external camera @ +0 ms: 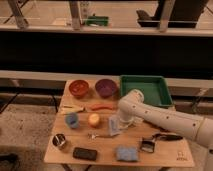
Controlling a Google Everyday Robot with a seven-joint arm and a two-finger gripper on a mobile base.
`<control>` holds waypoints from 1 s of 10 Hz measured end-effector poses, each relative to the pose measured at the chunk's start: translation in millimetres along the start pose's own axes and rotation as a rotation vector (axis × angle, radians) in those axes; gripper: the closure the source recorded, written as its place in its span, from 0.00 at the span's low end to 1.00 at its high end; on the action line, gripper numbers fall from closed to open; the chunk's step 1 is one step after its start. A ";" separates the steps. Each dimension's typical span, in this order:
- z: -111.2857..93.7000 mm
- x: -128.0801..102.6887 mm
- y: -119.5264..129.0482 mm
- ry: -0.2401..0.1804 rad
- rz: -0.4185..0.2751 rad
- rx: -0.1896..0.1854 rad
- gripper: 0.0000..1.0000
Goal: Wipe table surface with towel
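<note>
In the camera view, the white arm reaches in from the right. Its end effector (114, 127) hangs low over the middle of the wooden counter (162, 151), just right of an orange fruit (94, 119). Whether it is open or closed cannot be told. The blue towel (126, 153) lies near the counter's front edge, below the end effector and apart from it. 2 bowls, a red bowl (79, 88) and a purple bowl (105, 88), sit at the back beside a green tray (145, 80).

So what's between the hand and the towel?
Bare tabletop, in the camera view; the hand sits beside the orange, the towel near the front edge.
</note>
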 end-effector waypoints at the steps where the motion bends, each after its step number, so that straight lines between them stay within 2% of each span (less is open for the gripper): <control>1: -1.9 0.0 0.8 -0.002 0.000 0.005 0.99; 6: -24.9 -12.0 5.7 -0.023 -0.022 0.049 0.99; 7: -27.0 -14.8 5.0 -0.025 -0.029 0.052 0.95; 10: -27.2 -27.6 0.9 -0.008 -0.064 0.044 0.65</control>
